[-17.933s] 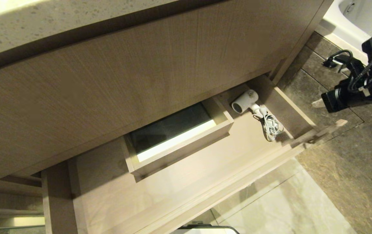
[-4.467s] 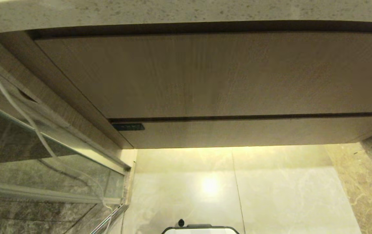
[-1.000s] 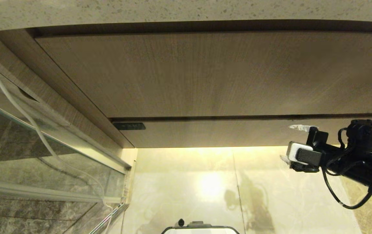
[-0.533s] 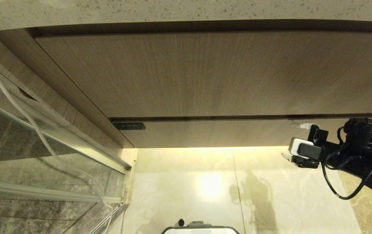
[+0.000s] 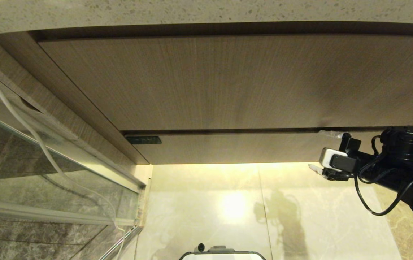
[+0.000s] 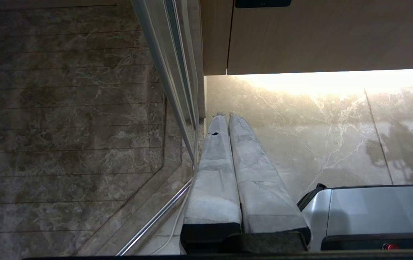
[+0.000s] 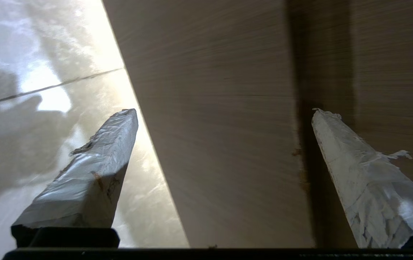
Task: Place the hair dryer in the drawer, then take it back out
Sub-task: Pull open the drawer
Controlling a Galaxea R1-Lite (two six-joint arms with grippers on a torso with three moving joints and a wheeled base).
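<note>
drawer (image 5: 250, 148) shut, its low wood front flush under the taller wood panel (image 5: 228, 79), stone countertop (image 5: 192, 12) edge above; hair dryer not visible. Glass partition (image 5: 47, 173) with a white cable at the cabinet's left end, lit marble floor (image 5: 250, 209) below. Right gripper (image 5: 324, 151) at the drawer front's right end, fingers spread wide, empty: one fingertip (image 7: 324, 119) at the dark seam along the drawer's top edge, other fingertip (image 7: 121, 121) past its bottom edge over the floor. Left gripper (image 6: 226, 117) parked low by the partition, fingers pressed together, empty
</note>
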